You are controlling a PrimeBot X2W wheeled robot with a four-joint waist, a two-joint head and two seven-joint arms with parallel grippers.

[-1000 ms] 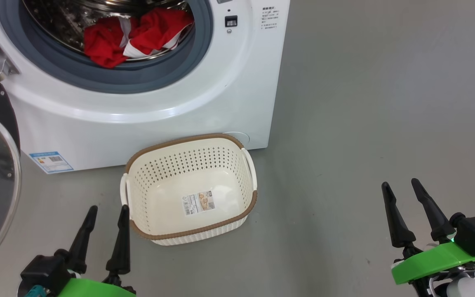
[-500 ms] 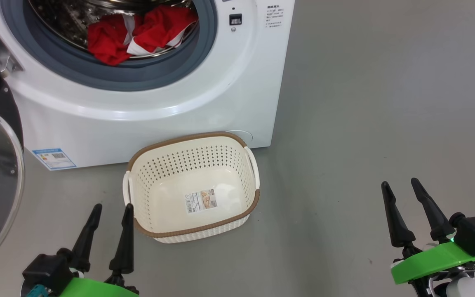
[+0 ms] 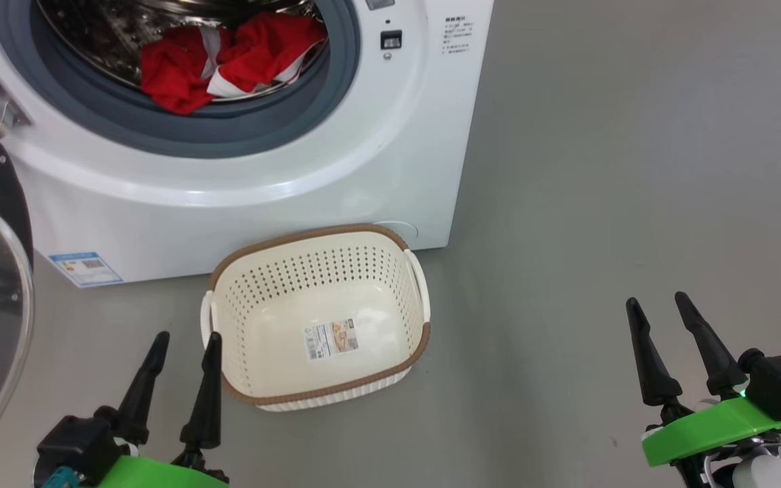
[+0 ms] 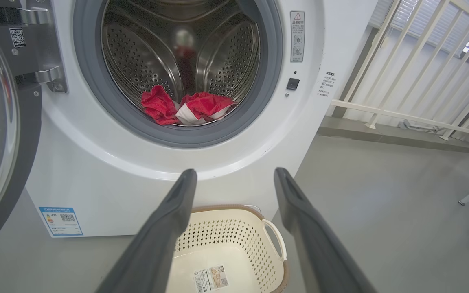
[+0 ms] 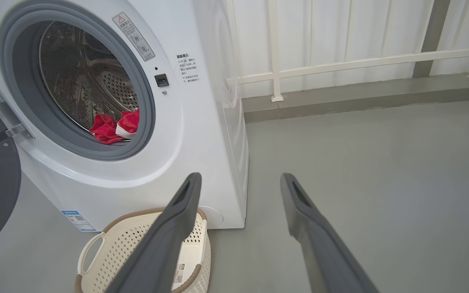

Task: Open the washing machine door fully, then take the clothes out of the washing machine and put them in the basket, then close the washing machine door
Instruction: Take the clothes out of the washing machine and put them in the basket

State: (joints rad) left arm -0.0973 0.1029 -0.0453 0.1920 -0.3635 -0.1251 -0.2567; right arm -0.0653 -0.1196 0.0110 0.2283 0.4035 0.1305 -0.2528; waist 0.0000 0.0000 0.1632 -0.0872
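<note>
Change: camera shift only | clothes (image 3: 228, 57) unmoved in washing machine (image 3: 228, 203), basket (image 3: 309, 234) empty | left pincer (image 3: 188, 337), right pincer (image 3: 656, 299) released, empty | unloading not begun

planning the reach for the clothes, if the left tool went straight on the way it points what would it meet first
Probably the white front of the washing machine, just below its grey ring: the left tool, open, aims there, under the clothes and above the basket. Depth is unclear.
</note>
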